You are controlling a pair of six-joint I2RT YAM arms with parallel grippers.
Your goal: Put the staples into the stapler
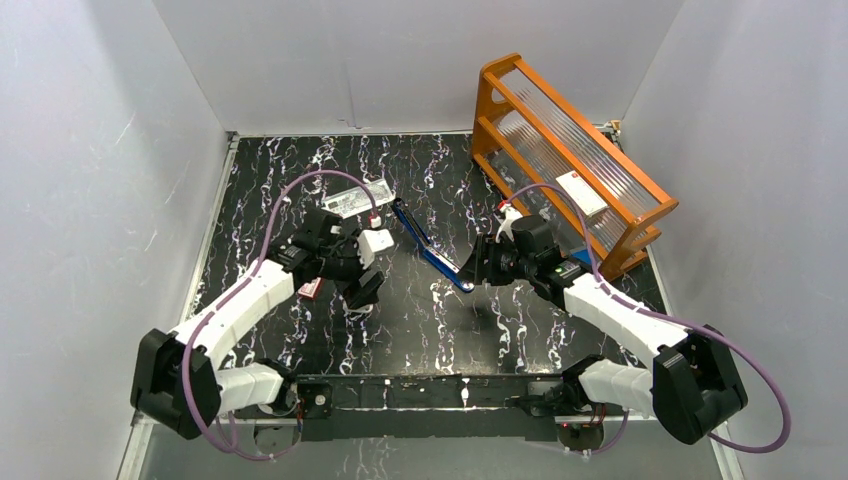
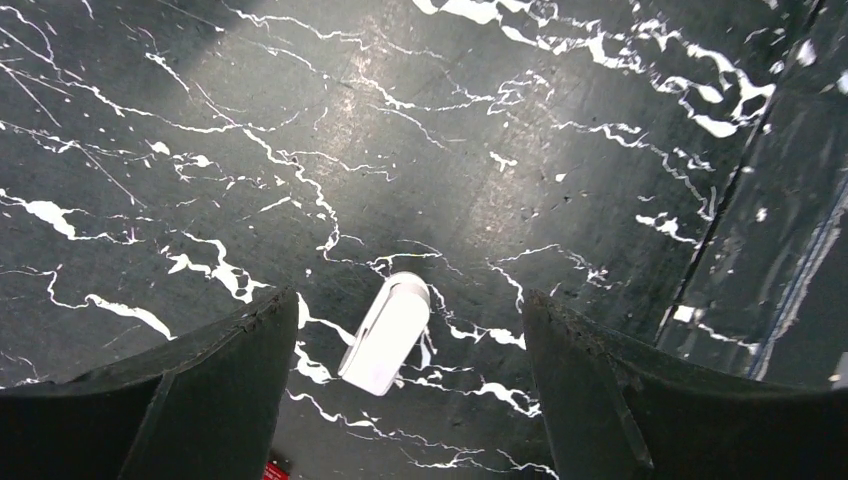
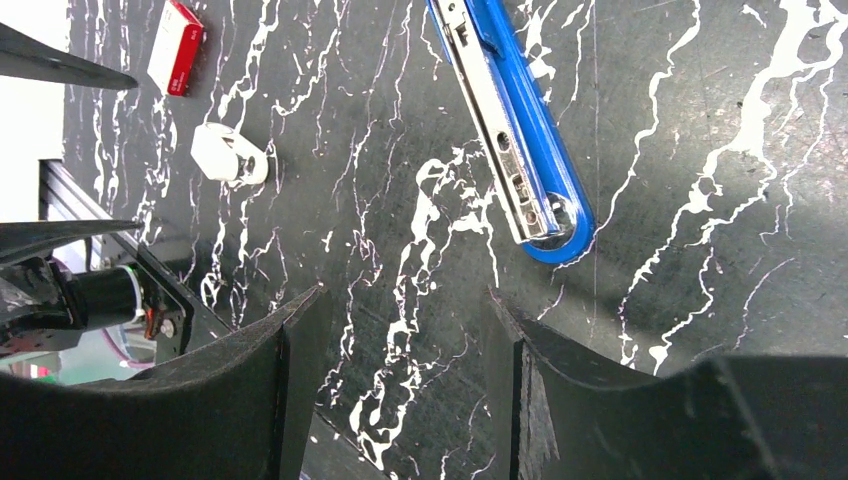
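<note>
Open, empty: left pincer point(image 2: 408, 300), right pincer point(image 3: 405, 293). We'd steady bright blue silver-railed stapler point(image 3: 515, 125), skip white oblong gadget point(image 2: 388, 333) near it.

High fixed view, two wrist views.
Overhead from the near side, looking down; wrists close above the table point(image 2: 300, 100), both catching the white gadget point(image 2: 385, 335).

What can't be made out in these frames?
- stapler: far end cut off by the right wrist view's top edge.
- white gadget: top view, hidden beneath the left pincer.
- red-and-white box: top view, partly under the left arm; print too small in right wrist view.
- staples: in neither wrist view; top view too small to tell.
</note>
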